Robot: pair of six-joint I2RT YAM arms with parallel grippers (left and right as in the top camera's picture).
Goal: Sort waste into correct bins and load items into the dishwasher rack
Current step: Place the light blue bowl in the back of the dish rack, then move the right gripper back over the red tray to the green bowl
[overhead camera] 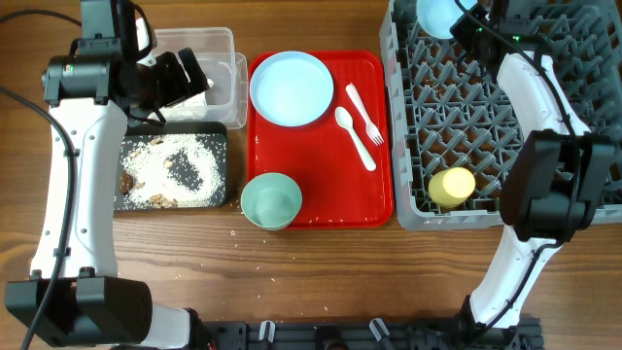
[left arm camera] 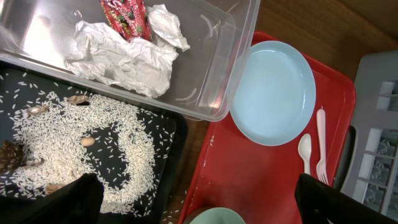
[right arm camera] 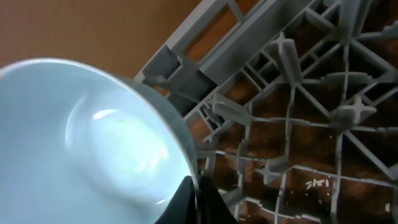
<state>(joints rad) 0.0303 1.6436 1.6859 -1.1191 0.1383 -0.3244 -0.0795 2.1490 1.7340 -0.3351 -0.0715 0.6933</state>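
A red serving tray point(overhead camera: 323, 160) lies at the middle of a wooden desk point(overhead camera: 311, 282). On the tray sit a pale blue round plate point(overhead camera: 292, 87) toward its far left and, right of the plate, a white plastic fork point(overhead camera: 364, 112) and white plastic spoon point(overhead camera: 355, 136) side by side. A pale green bowl point(overhead camera: 271, 200) stands upright at the tray's near left corner, overlapping its edge. Left of the tray is a clear plastic tub point(left arm camera: 211, 81) holding crumpled white napkins point(left arm camera: 118, 59) and a red wrapper point(left arm camera: 127, 15). Just in front of the tub is a black shallow tray point(left arm camera: 171, 134) strewn with white rice grains point(left arm camera: 118, 137) and brown food scraps point(left arm camera: 9, 155). The left pincer point(left arm camera: 196, 182) hovers above these two bins, its fingers spread wide and holding nothing. Right of the red tray stands the grey dishwasher rack point(overhead camera: 486, 107), with a yellow cup point(overhead camera: 452, 187) lying in its near left corner. At the rack's far left corner the right pincer point(right arm camera: 194, 199) is clamped on the rim of a second pale blue bowl point(right arm camera: 93, 137), which is tilted over the pegs.
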